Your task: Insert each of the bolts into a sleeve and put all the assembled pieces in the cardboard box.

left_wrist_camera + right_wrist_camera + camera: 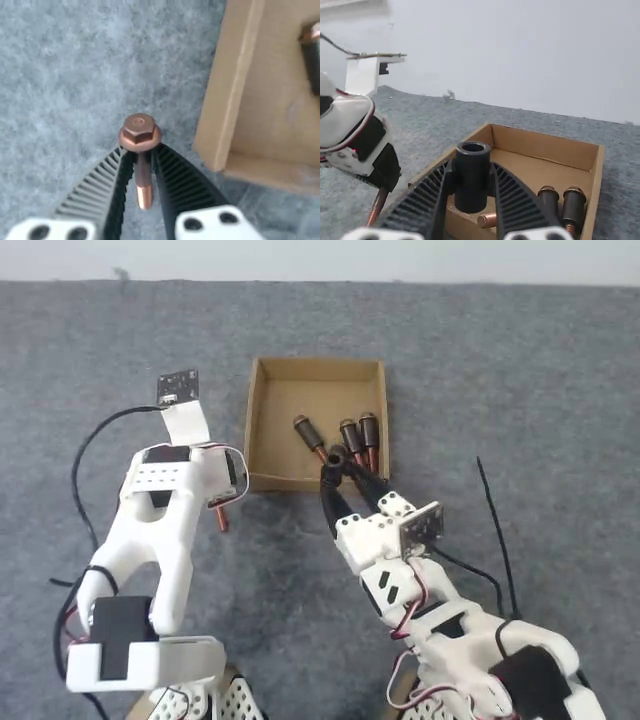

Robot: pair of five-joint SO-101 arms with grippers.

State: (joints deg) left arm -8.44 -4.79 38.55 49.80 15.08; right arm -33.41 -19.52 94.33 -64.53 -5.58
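The left gripper [141, 149] is clamped on a copper hex-head bolt [140, 134]. The bolt's long axis runs across the fingertips, with the head on the camera side and the plain tip sticking out the other side. It hangs above the grey carpeted table [520, 390], just beside the open brown cardboard box [252, 425].

The right gripper [471, 167] squeezes a black cylindrical sleeve [471, 180] that stands upright (its open bore faces up in the right wrist view) over the box's near wall.

From the high view, three assembled bolt-and-sleeve pieces [350, 438] lie in the box, their sleeve ends toward the far wall.
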